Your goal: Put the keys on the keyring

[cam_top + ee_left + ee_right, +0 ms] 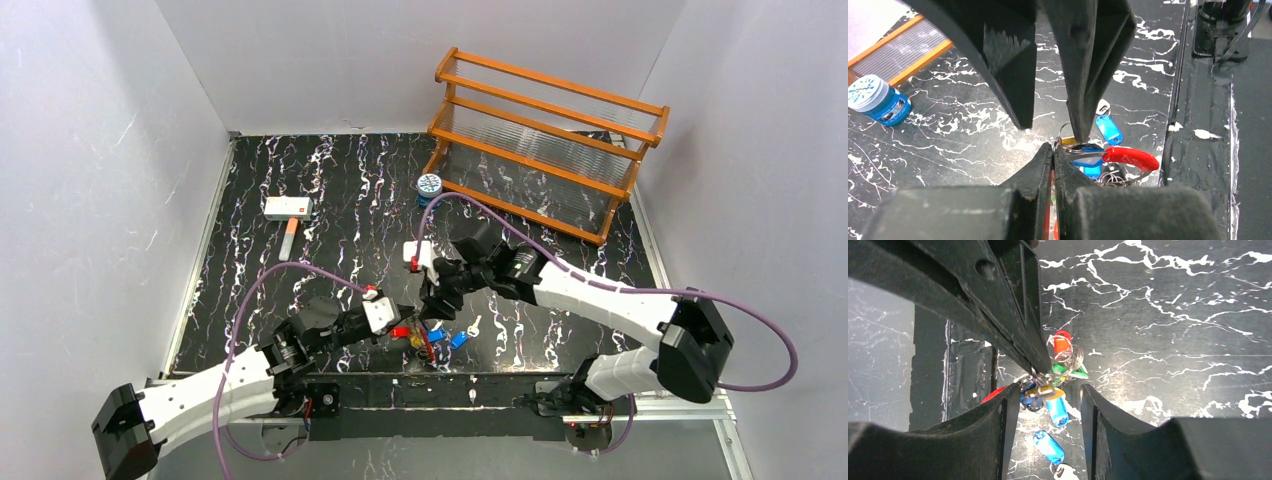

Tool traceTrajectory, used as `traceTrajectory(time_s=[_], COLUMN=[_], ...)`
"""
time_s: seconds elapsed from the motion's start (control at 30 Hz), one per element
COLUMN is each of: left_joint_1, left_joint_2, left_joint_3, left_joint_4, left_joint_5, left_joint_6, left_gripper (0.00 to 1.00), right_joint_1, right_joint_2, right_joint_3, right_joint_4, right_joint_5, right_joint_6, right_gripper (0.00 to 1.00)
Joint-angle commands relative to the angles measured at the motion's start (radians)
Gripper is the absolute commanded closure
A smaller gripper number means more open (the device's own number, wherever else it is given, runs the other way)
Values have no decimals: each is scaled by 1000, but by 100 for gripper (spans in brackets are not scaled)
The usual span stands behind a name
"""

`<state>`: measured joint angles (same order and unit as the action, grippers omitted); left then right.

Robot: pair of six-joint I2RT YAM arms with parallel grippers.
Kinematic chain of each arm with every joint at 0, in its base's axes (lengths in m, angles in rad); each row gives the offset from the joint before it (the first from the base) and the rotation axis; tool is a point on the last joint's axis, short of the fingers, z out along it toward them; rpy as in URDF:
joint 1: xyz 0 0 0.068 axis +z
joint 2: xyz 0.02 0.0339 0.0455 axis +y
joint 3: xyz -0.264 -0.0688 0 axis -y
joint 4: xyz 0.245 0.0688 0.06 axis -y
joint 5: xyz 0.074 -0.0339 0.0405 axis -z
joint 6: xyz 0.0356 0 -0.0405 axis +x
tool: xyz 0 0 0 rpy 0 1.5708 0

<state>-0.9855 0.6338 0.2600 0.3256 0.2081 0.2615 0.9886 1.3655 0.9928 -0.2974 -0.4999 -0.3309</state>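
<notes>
Metal keys (1055, 407) sit pinched in the left gripper's (1053, 150) shut jaws, and the right gripper's (1050, 390) half-spread jaws, astride them, could knock the bundle loose.

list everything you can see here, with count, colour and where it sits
table: one, black with white veins, under everything
rack: one, orange wood, back right
tin: one, blue with white lid, by the rack's left end
mallet-like tool: one, white head, orange handle, left side
keys: one bunch, count unclear; blue, red, green, orange; front centre
blue-tagged key: one, just right of the bunch
left end effector: black, shut, at the bunch
right end effector: black, open, straddling the bunch
</notes>
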Motion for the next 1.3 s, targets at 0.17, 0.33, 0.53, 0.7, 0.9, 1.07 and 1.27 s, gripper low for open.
traceTrajectory(time_s=[0.17,0.33,0.53,0.7,0.9,1.07,1.27], left_joint_1=[-3,-2,-2,-3,-3,-2,-2], left_joint_2=[-77,-95,-112,-115,-105,-101,-104], left_joint_3=[-188,-227,-255,-258,-257,-255,-257], left_joint_4=[445,542,597,613,615,616,616], left_joint_5=[-20,-23,-43,-52,-42,-36,-28], left_joint_6=[-172,-193,-201,-205,-204,-204,-203], left_gripper=[100,100,100,100,100,100,100], right_joint_1=[-63,-84,-90,-90,-90,-90,-91], right_joint_2=[-131,-149,-148,-132,-107,-99,-94], right_joint_3=[-81,-89,-69,-63,-45,-49,-60], right_joint_4=[177,179,193,193,193,198,187], right_joint_5=[-53,-101,-191,-206,-260,-236,-212], right_joint_6=[108,130,173,197,223,235,234], right_gripper=[45,48,48,54,56,76,99])
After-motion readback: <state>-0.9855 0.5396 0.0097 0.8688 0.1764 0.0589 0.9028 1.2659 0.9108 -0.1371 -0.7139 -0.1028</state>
